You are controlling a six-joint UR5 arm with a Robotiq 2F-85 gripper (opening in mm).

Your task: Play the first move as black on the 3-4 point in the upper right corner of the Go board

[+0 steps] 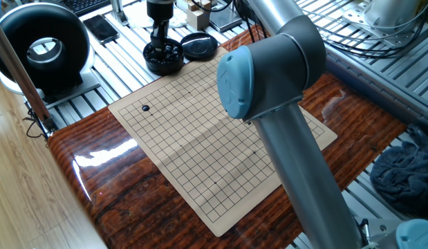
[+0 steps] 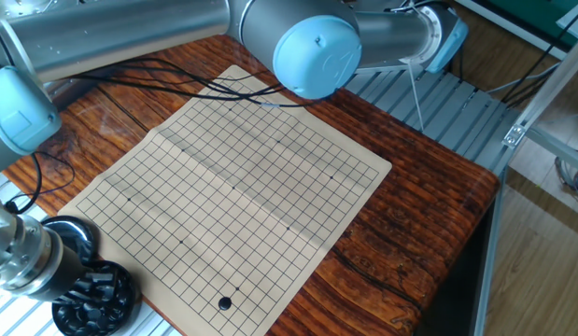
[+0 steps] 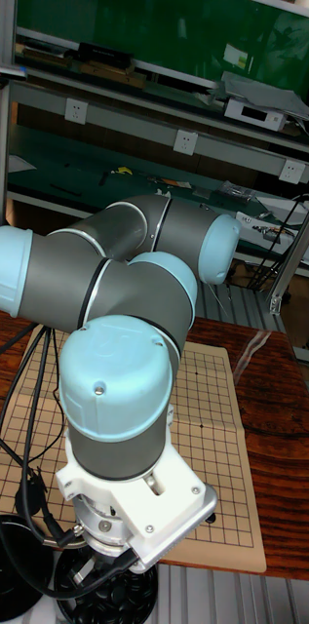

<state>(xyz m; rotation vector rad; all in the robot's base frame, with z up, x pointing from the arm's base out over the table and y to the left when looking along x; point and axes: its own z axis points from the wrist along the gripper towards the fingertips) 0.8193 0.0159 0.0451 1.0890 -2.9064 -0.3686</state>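
Note:
A tan Go board (image 1: pixel 200 138) lies on the wooden table. One black stone (image 1: pixel 146 108) sits on it near the left corner in one fixed view, and shows again as the black stone (image 2: pixel 224 302) in the other fixed view. A black bowl (image 1: pixel 164 59) of black stones stands just off the board's edge. My gripper (image 1: pixel 159 41) hangs straight above that bowl, fingers pointing down and close to the stones. The fingers are too small and dark to tell whether they hold anything. In the tall fixed view the arm hides part of the bowl (image 3: pixel 105 585).
The bowl's black lid (image 1: pixel 199 46) lies beside it. A black ring-shaped device (image 1: pixel 42 45) and a phone (image 1: pixel 101 28) sit at the back left. My arm's big elbow (image 1: pixel 269 69) reaches over the board. Cables (image 2: pixel 176 79) trail across the far table edge. A grey cloth (image 1: pixel 407 173) lies to the right.

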